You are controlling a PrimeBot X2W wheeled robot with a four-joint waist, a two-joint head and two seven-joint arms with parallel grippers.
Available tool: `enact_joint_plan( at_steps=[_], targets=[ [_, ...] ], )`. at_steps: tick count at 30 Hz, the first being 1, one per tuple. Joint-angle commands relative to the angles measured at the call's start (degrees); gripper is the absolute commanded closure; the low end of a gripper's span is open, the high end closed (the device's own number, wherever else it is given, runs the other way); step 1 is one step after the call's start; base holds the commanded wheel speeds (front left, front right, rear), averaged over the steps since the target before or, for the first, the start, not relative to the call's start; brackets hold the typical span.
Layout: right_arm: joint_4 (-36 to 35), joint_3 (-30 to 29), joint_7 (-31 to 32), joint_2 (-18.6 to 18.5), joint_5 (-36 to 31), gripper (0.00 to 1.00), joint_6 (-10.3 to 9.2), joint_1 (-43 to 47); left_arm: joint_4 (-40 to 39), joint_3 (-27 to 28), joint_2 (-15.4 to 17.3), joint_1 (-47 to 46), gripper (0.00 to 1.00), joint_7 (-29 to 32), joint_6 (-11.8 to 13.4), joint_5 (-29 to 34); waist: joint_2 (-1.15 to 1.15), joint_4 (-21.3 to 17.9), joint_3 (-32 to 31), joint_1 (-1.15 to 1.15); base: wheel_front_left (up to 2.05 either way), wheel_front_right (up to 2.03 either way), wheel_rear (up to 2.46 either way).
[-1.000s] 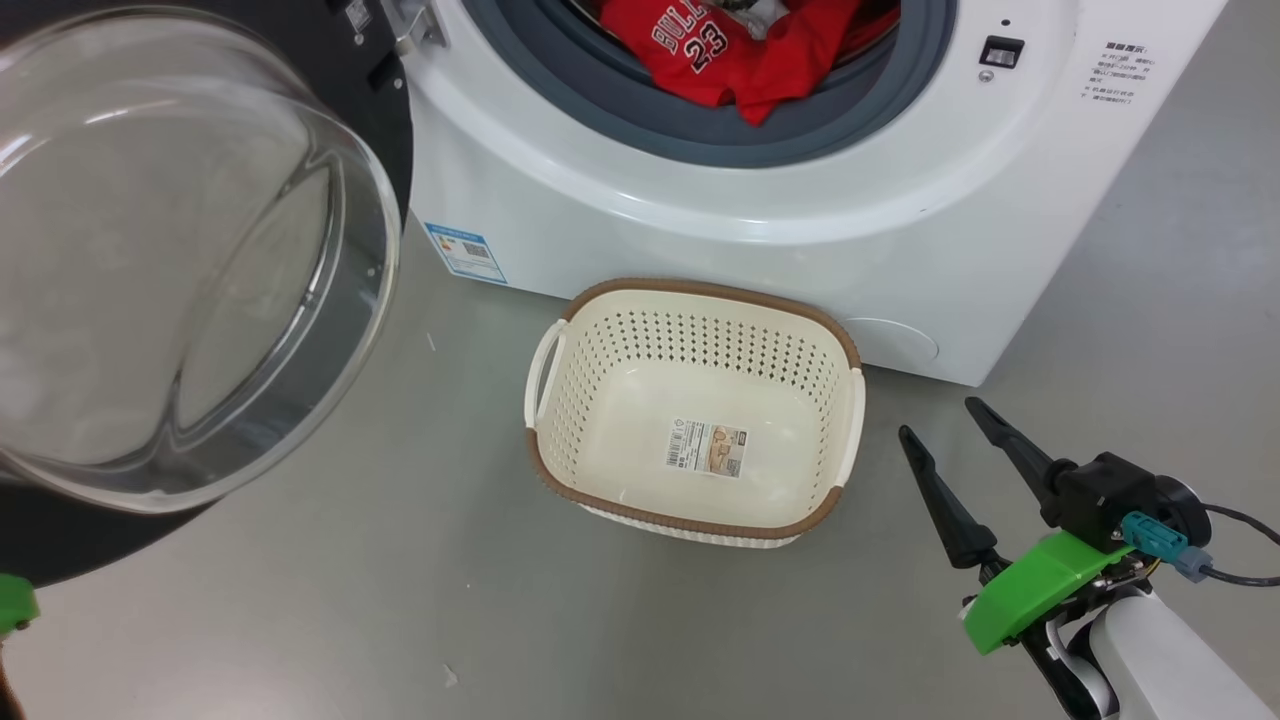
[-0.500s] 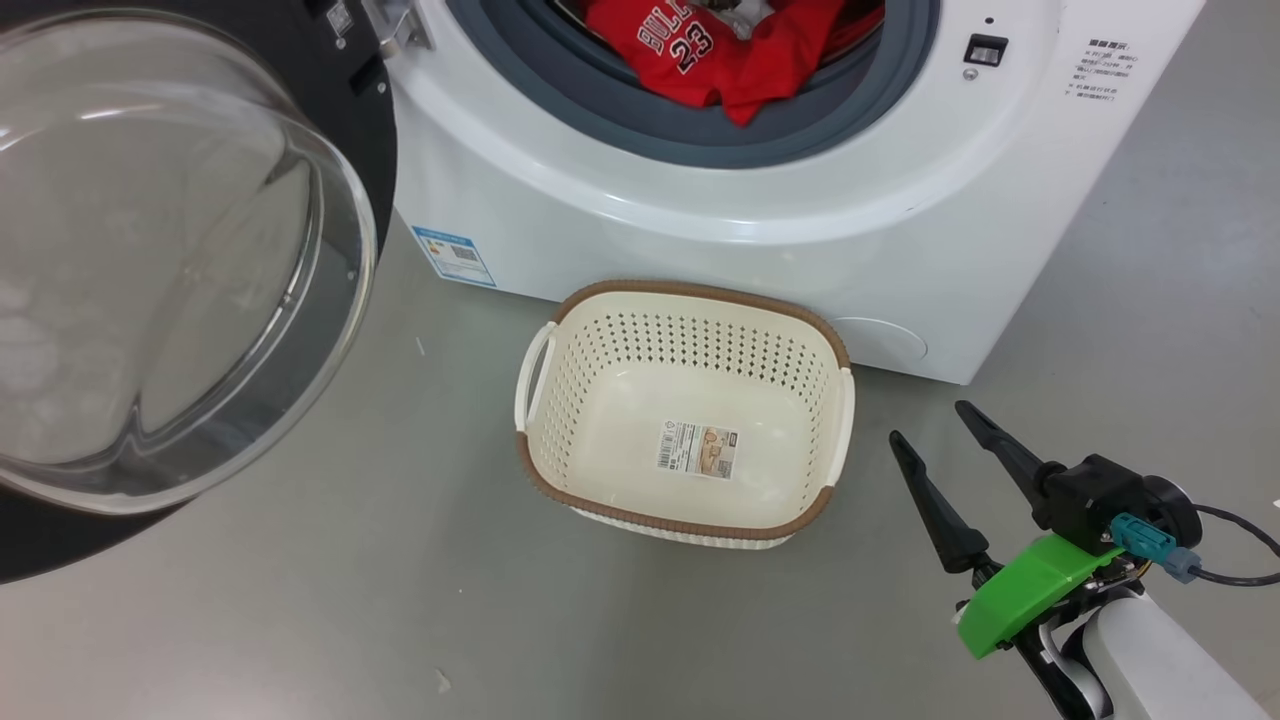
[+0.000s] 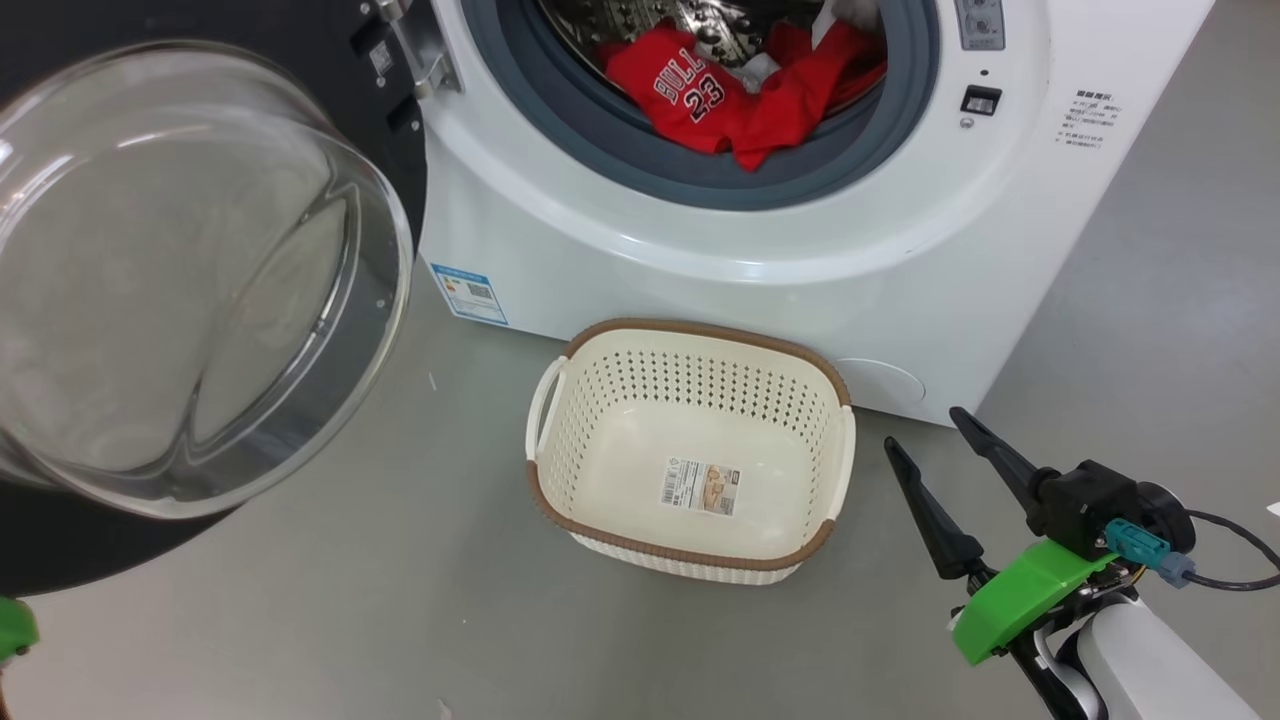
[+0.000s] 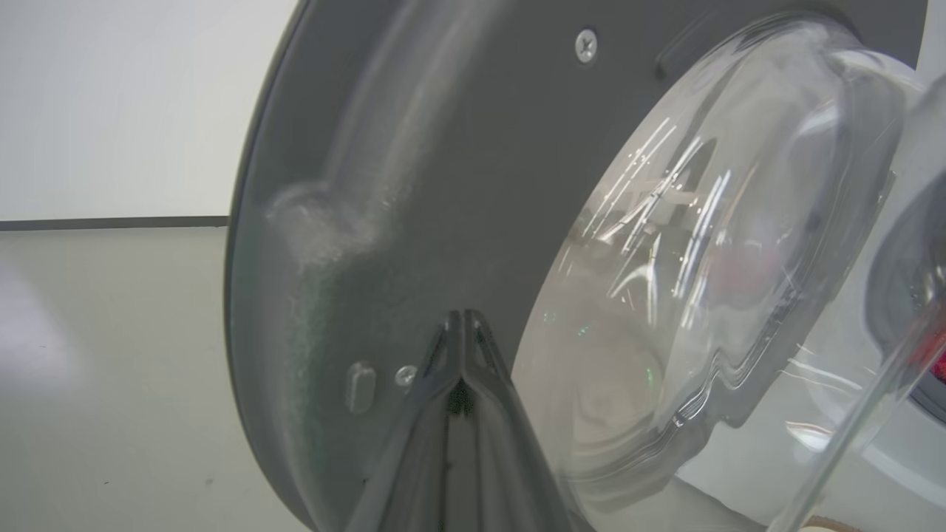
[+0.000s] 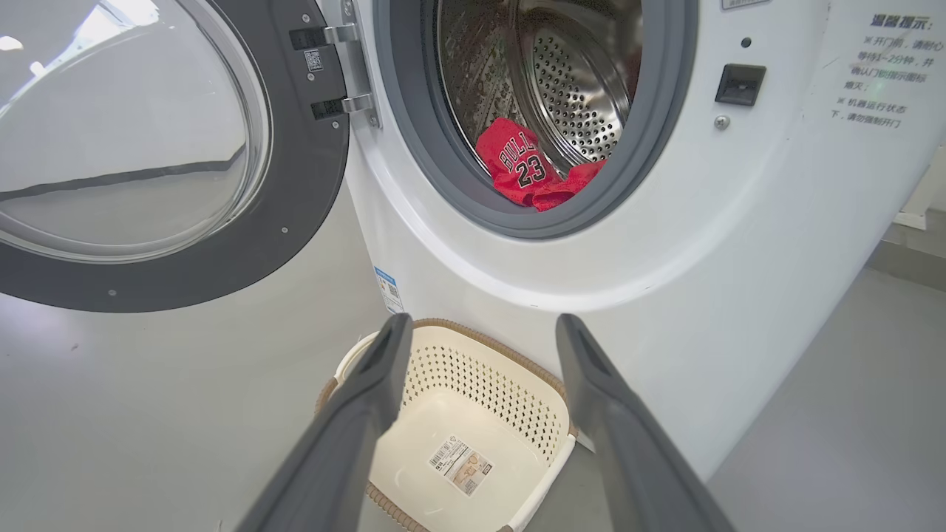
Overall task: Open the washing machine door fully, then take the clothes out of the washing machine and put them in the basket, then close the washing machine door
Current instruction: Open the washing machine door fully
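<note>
My right claw [image 3: 922, 428] hangs over the grey floor [image 3: 380, 600], its two dark fingers spread wide and empty, near the right end of the small cream-white perforated plastic basket [image 3: 700, 332] with a brown woven-look rim. The basket stands empty just before the white front-loading washing machine [image 3: 800, 260], with open floor to its left and front. The large round black-rimmed washing machine door [image 3: 200, 280] with its bulging glass bowl is swung out at the machine's left edge, partly cut off. The bright red clothes [image 3: 700, 100], one a jersey numbered 23, lie low in the steel drum [image 5: 584, 96], partly hidden behind the grey gasket [image 3: 640, 160]. My left claw [image 4: 462, 318] is pressed together on nothing, its tips close to the door's dark inner face. I cannot tell whether they touch it.
</note>
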Motion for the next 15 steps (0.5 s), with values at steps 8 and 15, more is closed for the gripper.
enact_joint_plan(
  at_steps=[8, 15],
  targets=[
    [-1.4, 1.0, -0.5, 0.3, 1.1, 0.00, 0.36, 1.6, -6.3, -4.2, 1.5, 6.2, 1.00, -0.3, 0.1, -3.4, 0.00, 0.3, -2.8, 0.00, 0.00, 0.00, 0.00],
    [-2.2, 0.3, -0.5, 0.6, 1.5, 0.00, 0.36, 3.1, -11.9, -6.1, -1.7, 12.1, 0.69, -0.3, 0.1, -3.7, 0.00, -0.7, -4.6, 0.00, 0.00, 0.00, 0.00]
  ],
)
